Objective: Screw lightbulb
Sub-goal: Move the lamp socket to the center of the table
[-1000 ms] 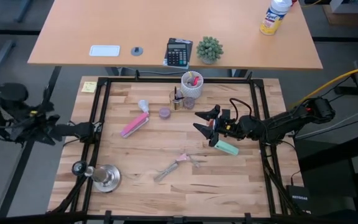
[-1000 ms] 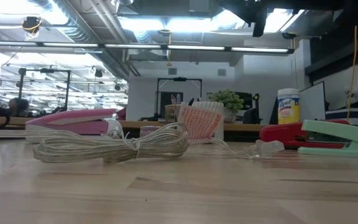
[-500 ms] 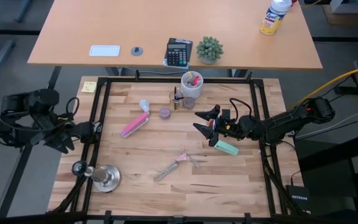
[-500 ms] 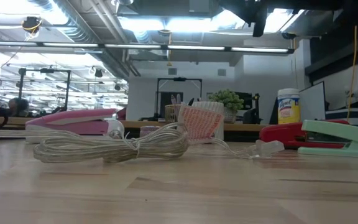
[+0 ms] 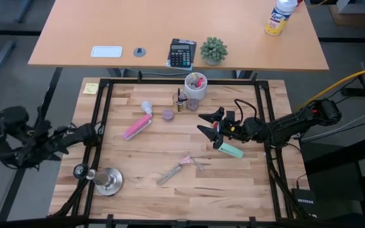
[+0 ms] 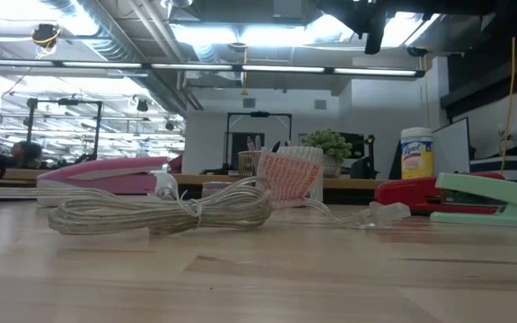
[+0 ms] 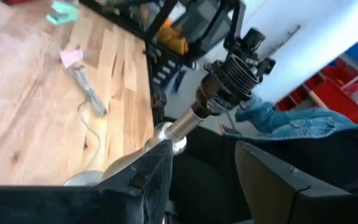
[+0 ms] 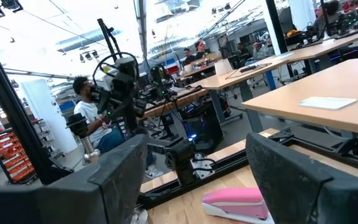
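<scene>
High and low views show lightbulb (image 5: 146,106), ungripped.

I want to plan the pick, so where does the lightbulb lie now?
In the high view the lightbulb lies on the table's far left part, just beyond the pink stapler and left of the purple cap.

The left tool (image 5: 84,132) at 9 o'clock is blurred; in the left wrist view the stand (image 7: 166,134) is partly hidden behind its fingers.

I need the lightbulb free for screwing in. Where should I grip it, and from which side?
Probably the round white glass of the lightbulb, from straight above: it lies on its side, with the pink stapler close beside it. Leave the screw base free.
</scene>
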`<state>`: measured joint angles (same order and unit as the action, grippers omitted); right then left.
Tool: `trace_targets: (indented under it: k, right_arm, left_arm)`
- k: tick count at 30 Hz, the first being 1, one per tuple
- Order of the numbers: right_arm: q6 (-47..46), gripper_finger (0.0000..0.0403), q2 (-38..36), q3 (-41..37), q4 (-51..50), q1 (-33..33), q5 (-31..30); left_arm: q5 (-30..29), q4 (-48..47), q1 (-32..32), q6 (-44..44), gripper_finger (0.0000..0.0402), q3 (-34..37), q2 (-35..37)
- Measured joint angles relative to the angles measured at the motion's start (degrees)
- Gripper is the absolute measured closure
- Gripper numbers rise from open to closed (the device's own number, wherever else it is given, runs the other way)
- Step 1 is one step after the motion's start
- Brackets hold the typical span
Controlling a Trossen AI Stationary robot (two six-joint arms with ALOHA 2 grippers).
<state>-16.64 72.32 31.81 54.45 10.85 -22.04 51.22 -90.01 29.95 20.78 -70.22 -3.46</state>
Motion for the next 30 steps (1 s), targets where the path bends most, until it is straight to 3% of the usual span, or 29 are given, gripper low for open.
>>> trace_targets:
  k: [6, 14, 20, 25, 30]
  right_arm:
    - [0.02, 0.0123, 0.01, 0.00, -1.04, 0.00, 0.00]
    - [0.04, 0.0123, -0.01, 0.00, -9.20, 0.00, 0.02]
    - [0.09, 0.0123, -0.01, 0.00, -18.53, 0.00, 0.02]
    - [0.11, 0.0123, -0.01, 0.00, -26.25, 0.00, 0.04]
    - [0.09, 0.0123, -0.01, 0.00, -32.38, 0.00, 0.04]
  left_arm:
    - [-3.96, 0.36, 0.54, 0.63, 0.0234, -0.03, 2.00]
    - [-19.68, 5.80, 0.53, -0.46, 0.0234, 0.14, 2.00]
    - [-29.89, 14.22, 0.55, -6.48, 0.0234, 0.27, 1.98]
    - [-35.40, 20.88, 0.55, -7.54, 0.0234, 0.27, 1.98]
    - [-35.80, 19.58, 0.42, -7.45, 0.0234, 0.27, 1.98]
